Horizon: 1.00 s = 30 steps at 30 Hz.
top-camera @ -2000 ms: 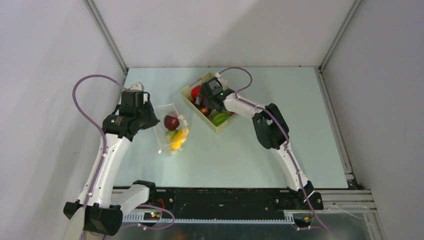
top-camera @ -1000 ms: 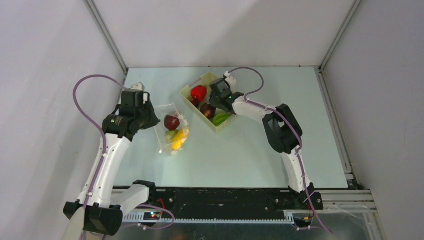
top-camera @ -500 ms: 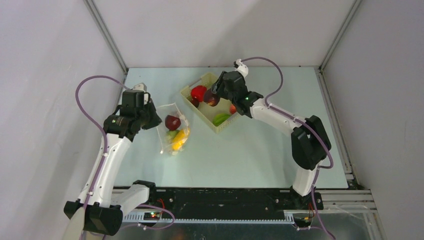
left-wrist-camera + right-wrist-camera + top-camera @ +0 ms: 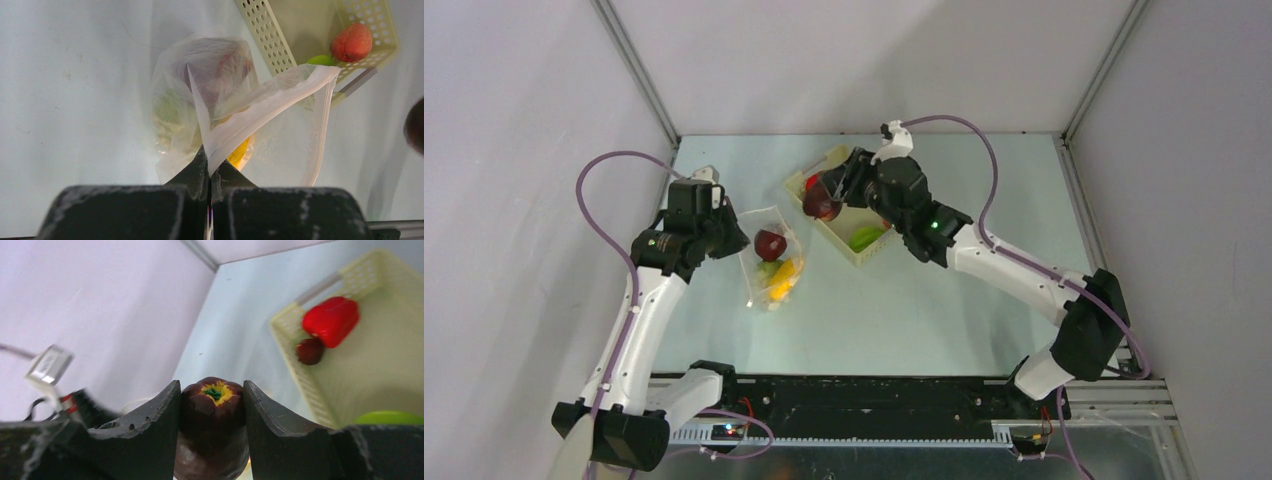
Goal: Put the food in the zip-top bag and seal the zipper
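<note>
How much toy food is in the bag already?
Done: a few pieces sit inside the zip-top bag. In hand: the right jaws hold a dark purple fruit; the left jaws pinch the bag's edge. Left: red pepper, green piece and two other red pieces in the basket, then sealing the zipper.

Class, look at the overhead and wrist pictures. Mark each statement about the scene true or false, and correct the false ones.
1. The left tool is pinching the edge of the zip-top bag. True.
2. The right tool is empty. False: it is closed on a dark purple piece, held up off the table.
3. The basket has a red piece lying in it. True.
4. The zip-top bag has no food in it. False: several pieces lie inside, among them a dark red piece and a yellow piece.
</note>
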{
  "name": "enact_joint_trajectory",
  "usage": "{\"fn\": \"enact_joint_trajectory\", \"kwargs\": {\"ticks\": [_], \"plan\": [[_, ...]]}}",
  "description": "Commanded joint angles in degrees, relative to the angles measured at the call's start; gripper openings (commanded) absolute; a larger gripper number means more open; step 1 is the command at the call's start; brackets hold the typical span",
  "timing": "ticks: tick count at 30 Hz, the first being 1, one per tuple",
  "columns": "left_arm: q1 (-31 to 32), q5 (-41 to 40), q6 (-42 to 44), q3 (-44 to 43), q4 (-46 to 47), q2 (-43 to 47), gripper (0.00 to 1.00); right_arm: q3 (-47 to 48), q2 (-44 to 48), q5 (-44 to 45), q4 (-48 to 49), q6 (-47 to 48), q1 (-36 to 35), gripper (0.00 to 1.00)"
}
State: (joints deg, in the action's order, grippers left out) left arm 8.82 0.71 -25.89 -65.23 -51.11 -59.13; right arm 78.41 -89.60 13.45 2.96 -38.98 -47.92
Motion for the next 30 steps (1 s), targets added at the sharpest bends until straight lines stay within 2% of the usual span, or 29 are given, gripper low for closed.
{"fn": "enact_joint_trajectory", "kwargs": {"ticks": [1, 5, 12, 15, 21, 26, 29, 30], "plan": [[-0.19, 1.32, 0.56, 0.37, 1.58, 0.63, 0.0, -1.46, 2.43, -2.02, 5.08, 1.36, -4.3, 0.33], [-0.16, 2.21, 0.53, 0.45, 1.75, 0.63, 0.0, -1.51, 1.4, -1.86, 8.11, 2.14, -7.85, 0.33], [-0.13, 2.55, 0.57, 0.58, 1.98, 0.94, 0.0, -0.89, -2.22, 3.72, 11.5, 3.09, -12.77, 0.31], [-0.19, 2.62, 0.53, 0.59, 1.99, 0.82, 0.0, 0.44, -5.5, 7.24, 10.41, 3.99, -13.75, 0.32], [-0.21, 2.72, 0.51, 0.56, 1.91, 0.82, 0.0, 3.43, -10.2, 7.44, 7.37, 4.23, -15.51, 0.38], [-0.2, 2.72, 0.5, 0.54, 1.96, 0.86, 0.0, 6.84, -11.97, 6.46, 4.39, 4.55, -16.49, 0.56], [-0.21, 2.67, 0.53, 0.54, 1.96, 0.95, 0.0, 8.42, -12.45, 5.99, 2.25, 4.44, -17.31, 0.72], [-0.21, 2.71, 0.57, 0.54, 1.97, 0.95, 0.0, 8.86, -12.73, 5.94, 1.58, 4.31, -17.43, 0.9]]}}
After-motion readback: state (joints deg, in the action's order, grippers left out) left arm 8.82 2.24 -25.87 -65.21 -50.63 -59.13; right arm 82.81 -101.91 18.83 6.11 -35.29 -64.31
